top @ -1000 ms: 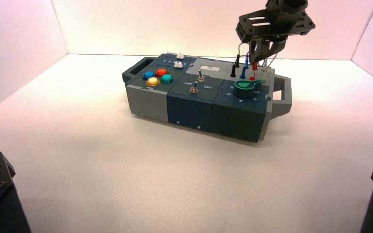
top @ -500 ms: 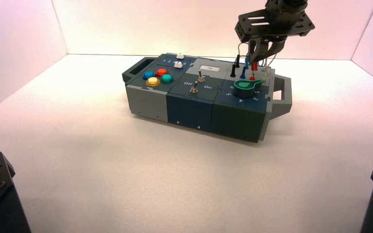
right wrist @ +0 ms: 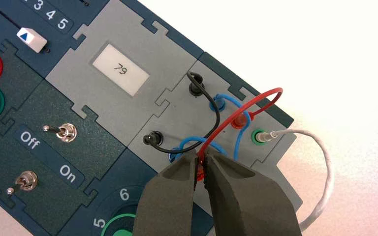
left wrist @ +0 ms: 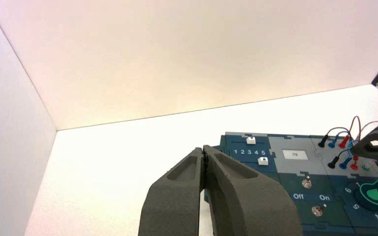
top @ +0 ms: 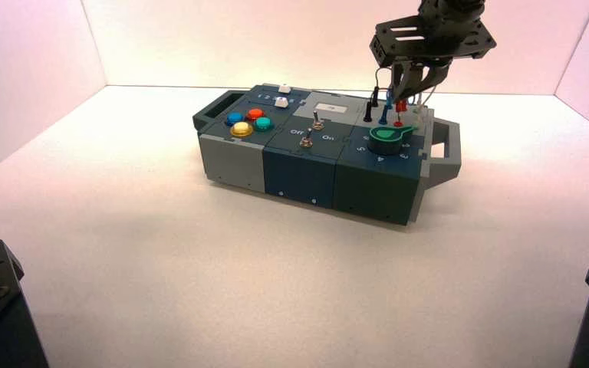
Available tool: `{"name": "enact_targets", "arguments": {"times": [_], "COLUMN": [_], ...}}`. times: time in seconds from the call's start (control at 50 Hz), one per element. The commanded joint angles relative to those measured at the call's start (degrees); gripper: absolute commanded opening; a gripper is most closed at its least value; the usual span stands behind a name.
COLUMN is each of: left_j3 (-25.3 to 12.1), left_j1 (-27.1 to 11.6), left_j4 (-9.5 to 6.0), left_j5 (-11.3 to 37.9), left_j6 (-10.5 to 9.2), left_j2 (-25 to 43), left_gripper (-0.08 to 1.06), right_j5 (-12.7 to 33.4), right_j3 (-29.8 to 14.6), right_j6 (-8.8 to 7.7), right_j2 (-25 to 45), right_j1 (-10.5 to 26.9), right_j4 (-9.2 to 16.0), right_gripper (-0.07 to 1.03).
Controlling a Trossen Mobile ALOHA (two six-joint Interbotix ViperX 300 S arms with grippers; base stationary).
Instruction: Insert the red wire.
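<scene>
The red wire [right wrist: 256, 101] arches over the grey socket panel at the box's right end. One of its plugs sits in a back-row socket [right wrist: 238, 122]. My right gripper [right wrist: 202, 157] is shut on the other red plug [right wrist: 199, 169], holding it just above the panel's front row. In the high view this gripper [top: 410, 86] hangs over the box's far right corner, with the red plug [top: 402, 105] above a red socket [top: 398, 123]. My left gripper [left wrist: 204, 150] is shut on nothing and parked well back from the box [top: 314, 165].
A black lead [right wrist: 211, 110] and a blue lead [right wrist: 226, 105] are plugged into the same panel. A white wire [right wrist: 320, 162] runs from a green socket [right wrist: 259, 136]. Nearby are a green knob [top: 387, 136], two toggle switches [right wrist: 66, 132], a display reading 79 [right wrist: 120, 70], sliders and coloured buttons [top: 249, 123].
My right gripper with the red plug has barely moved. The left arm has not moved.
</scene>
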Motion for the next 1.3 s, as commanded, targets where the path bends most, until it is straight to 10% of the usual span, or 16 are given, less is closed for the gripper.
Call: {"name": "enact_targets", "arguments": {"times": [0.02,1.3], "left_j3": [-1.9,-1.9], "left_j1": [0.4,0.4], "left_j4": [-0.09,-0.09], "left_j5": [-0.9,-1.0], "left_j6": [-0.09,0.00], "left_j2": [0.2,-0.1], "left_gripper": [-0.03,-0.03], "right_j5": [-0.3,-0.8], "right_j3": [-0.8,2.9], "right_j6": [0.35,0.35], "right_j2": [-0.5,-0.7], "right_j1": [0.6,0.8], "right_j4": [0.4,0.6], "right_gripper": [-0.02,-0.02]}}
